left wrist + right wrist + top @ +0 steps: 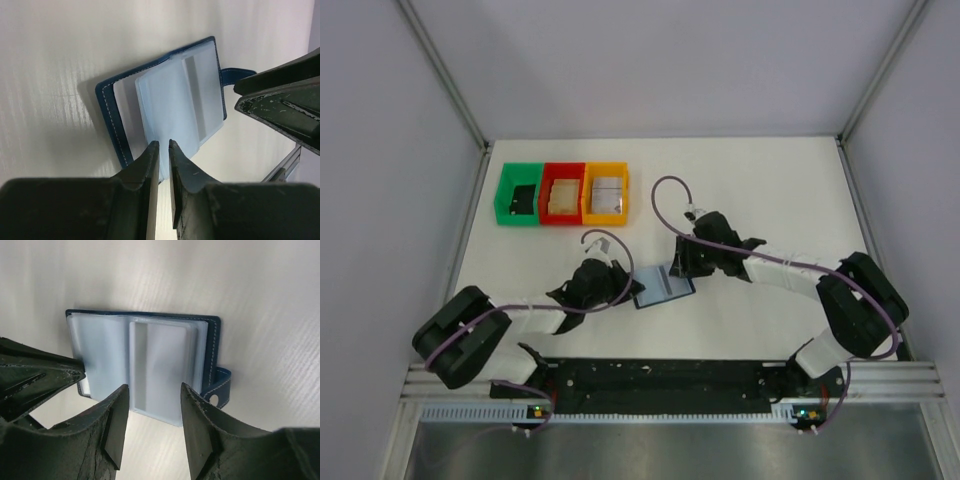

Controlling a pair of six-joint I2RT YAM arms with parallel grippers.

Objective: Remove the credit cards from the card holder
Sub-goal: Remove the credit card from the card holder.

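open card holder (665, 287) lying on bench (770, 190), between both arms. left claw (164, 145) clenched on edge of its pale inner panel. right claw (152, 390) released, jaws spread over opposite edge.

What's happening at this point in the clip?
Both arms are working on the card holder, which lies open on the table. The left gripper is nearly closed, apparently pinching the edge of a pale inner panel. The right gripper stands open astride the holder's other side. No card is visibly out yet.
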